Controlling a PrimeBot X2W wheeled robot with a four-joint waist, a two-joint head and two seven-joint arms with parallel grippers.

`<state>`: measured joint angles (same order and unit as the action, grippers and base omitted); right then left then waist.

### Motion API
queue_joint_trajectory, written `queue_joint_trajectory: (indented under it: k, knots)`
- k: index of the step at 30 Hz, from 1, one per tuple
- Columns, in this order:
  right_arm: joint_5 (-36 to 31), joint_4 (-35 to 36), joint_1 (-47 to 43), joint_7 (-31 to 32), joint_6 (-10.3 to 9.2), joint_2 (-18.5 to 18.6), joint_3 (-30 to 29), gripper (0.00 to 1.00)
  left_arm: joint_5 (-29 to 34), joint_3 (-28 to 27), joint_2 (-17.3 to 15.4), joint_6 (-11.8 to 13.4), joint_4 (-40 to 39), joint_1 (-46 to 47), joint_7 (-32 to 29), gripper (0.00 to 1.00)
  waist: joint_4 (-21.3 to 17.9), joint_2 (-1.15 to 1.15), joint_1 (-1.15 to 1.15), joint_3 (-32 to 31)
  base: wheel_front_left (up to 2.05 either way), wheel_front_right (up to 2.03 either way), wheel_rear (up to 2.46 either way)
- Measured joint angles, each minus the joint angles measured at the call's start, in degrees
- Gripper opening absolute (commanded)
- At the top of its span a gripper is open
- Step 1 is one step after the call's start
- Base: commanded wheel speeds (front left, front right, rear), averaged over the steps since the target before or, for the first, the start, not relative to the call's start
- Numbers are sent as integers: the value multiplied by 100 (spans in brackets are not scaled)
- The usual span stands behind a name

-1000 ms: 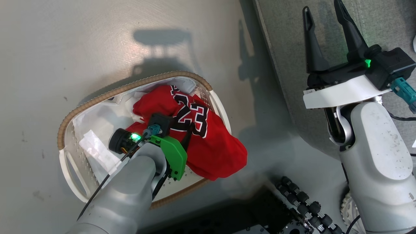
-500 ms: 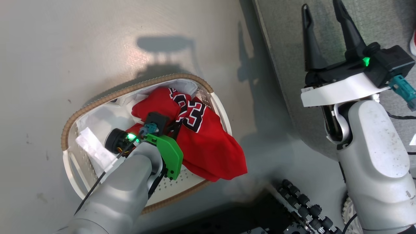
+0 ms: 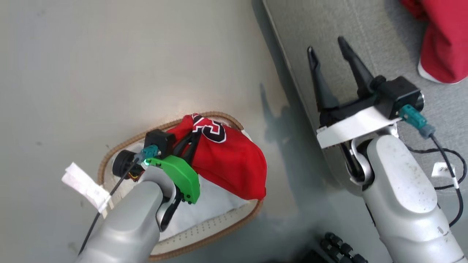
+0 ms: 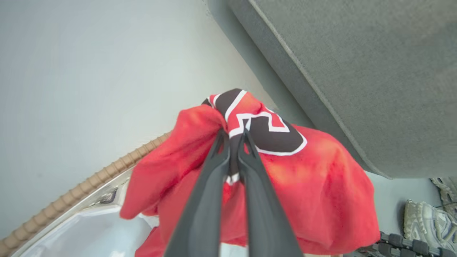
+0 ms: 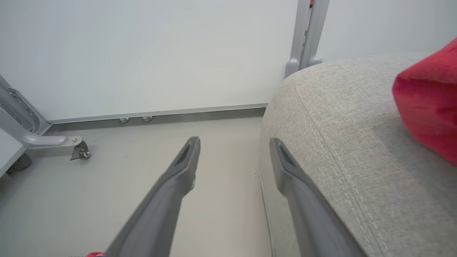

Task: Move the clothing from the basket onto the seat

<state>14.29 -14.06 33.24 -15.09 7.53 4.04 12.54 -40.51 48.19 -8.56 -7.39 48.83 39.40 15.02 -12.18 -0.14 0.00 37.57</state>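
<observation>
My left gripper (image 3: pixel 193 138) is shut on the red-and-white jersey (image 3: pixel 228 162), pinching a fold by its black number. The jersey hangs bunched above the basket (image 3: pixel 219 117), whose brown woven rim and white lining show beneath it. In the left wrist view the fingertips (image 4: pixel 232 132) are pressed together on the jersey (image 4: pixel 321 171). My right gripper (image 3: pixel 326 44) stands open and holds nothing, over the near edge of the grey seat (image 3: pixel 365 33). A plain red garment (image 3: pixel 444 40) with a white hem lies on the seat at the far right. It also shows as red cloth (image 5: pixel 428 100) in the right wrist view.
The basket stands on pale grey floor (image 3: pixel 109 54) left of the seat. A grey shoe (image 4: pixel 425 217) sits on the floor near the seat's front. A wheeled metal frame leg (image 5: pixel 53 140) and a white wall lie beyond the right gripper (image 5: pixel 234 140).
The left gripper closed on the jersey and raised it from the basket. The camera shifted, bringing more of the seat and the plain red garment into view.
</observation>
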Motion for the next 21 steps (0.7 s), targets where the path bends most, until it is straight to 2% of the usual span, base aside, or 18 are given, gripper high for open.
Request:
queue_joint_trajectory:
  k: [9,14,21]
  knots:
    - [81,-330,-573,0,0,163,177,100,869,-933,16,0,-1384,-985,0,0,240,0,0,-1003,0,0,0]
    - [134,-468,-956,0,0,178,221,100,1032,-1392,33,0,-2327,-1496,0,0,422,0,0,-1585,0,0,0]
    - [176,-567,-1363,0,0,171,305,100,1481,-1847,-66,0,-3420,-1694,1,0,656,0,0,-2302,0,0,0]
